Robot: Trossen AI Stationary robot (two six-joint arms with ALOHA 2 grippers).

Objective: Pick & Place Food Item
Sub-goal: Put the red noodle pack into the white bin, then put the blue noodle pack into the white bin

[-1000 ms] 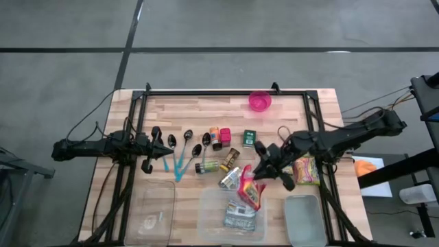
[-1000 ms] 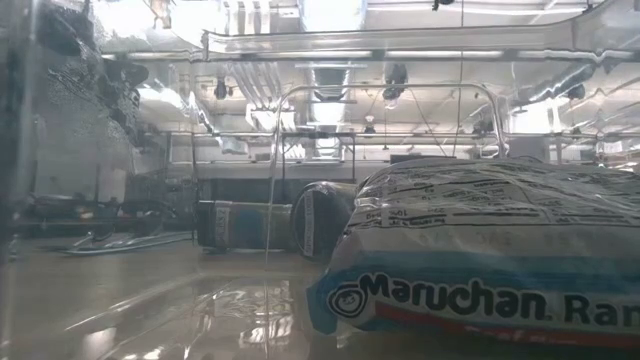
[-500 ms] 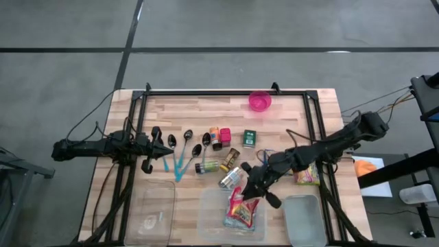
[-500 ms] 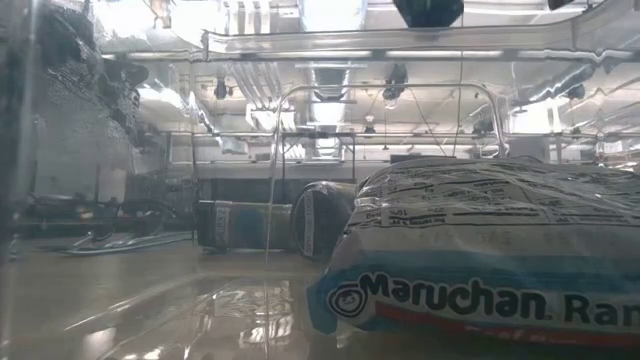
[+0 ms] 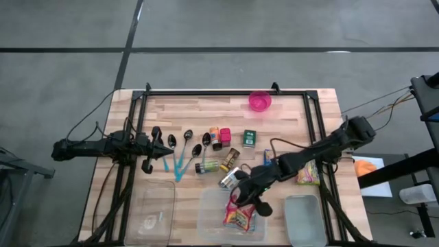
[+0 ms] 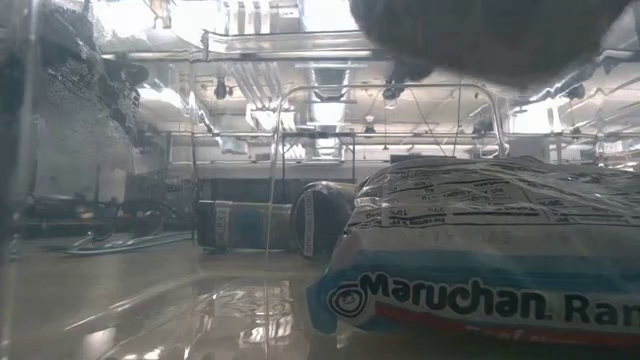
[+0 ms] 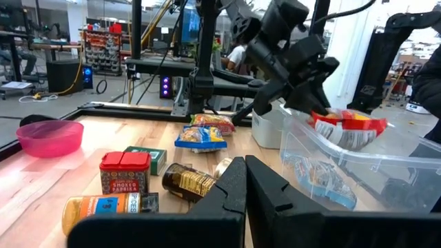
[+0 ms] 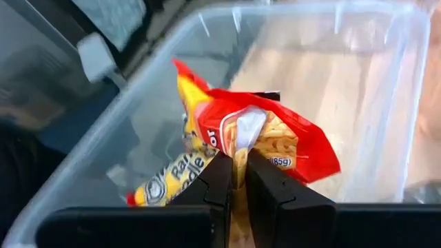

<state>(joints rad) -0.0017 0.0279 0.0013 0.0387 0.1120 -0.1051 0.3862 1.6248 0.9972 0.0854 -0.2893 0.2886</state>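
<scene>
My right gripper (image 5: 245, 197) reaches from the table's right side over a clear plastic container (image 5: 208, 218) near the front edge and is shut on a red and yellow noodle packet (image 8: 258, 134). In the left wrist view the packet (image 7: 346, 128) hangs at the container's rim (image 7: 303, 141). A blue and white ramen packet (image 6: 480, 250) lies flat on the container's floor. My left gripper (image 7: 245, 184) waits shut at the table's left side (image 5: 159, 146), holding nothing. My right gripper pinches the noodle packet's crumpled upper end (image 8: 238, 150) between its two fingers (image 8: 219, 180). The fingers slant down from the table's far right. The packet hangs below them, tilted, its lower part inside the container's walls.
Spoons (image 5: 180, 145), spice jars (image 5: 218, 137), a green box (image 5: 250, 138) and a pink bowl (image 5: 259, 101) lie across the table's middle and far part. Another noodle packet (image 5: 306, 171) lies at the right. A clear lid (image 5: 154, 213) and a second container (image 5: 302, 219) flank the clear one.
My right gripper has gone down and toward the table's near left, tipping more downward, still shut on the red packet. The packet has travelled from above the container's far right corner to within the container's rim.
</scene>
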